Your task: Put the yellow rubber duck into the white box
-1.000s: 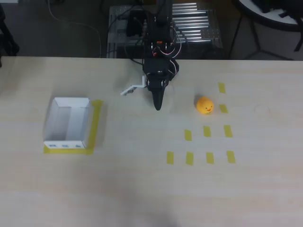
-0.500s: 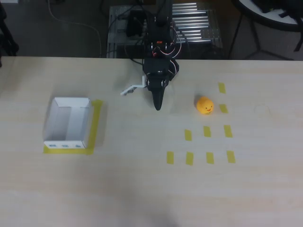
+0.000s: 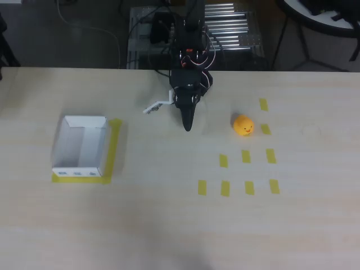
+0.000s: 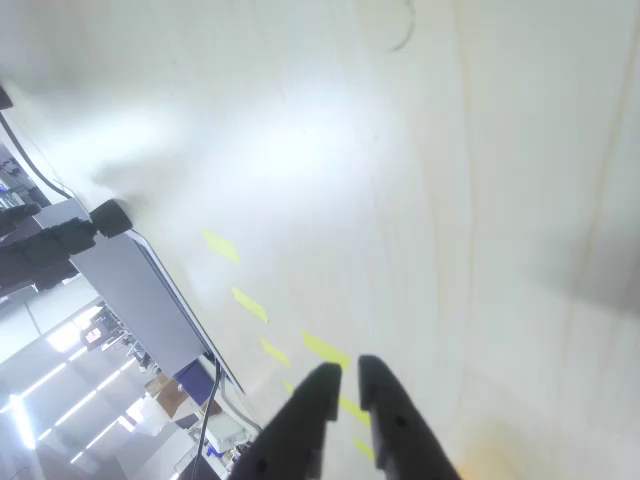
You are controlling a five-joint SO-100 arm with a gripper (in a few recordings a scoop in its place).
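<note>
Nothing has shifted since the earlier frames: arm, duck and box sit as before.
In the overhead view the black gripper [image 3: 187, 122] points down the pale surface [image 3: 169, 225], its jaws nearly together and holding nothing. The yellow rubber duck [image 3: 243, 125] rests right of it among yellow tape marks [image 3: 246, 156]; the white box [image 3: 80, 147] lies well apart at left.
</note>
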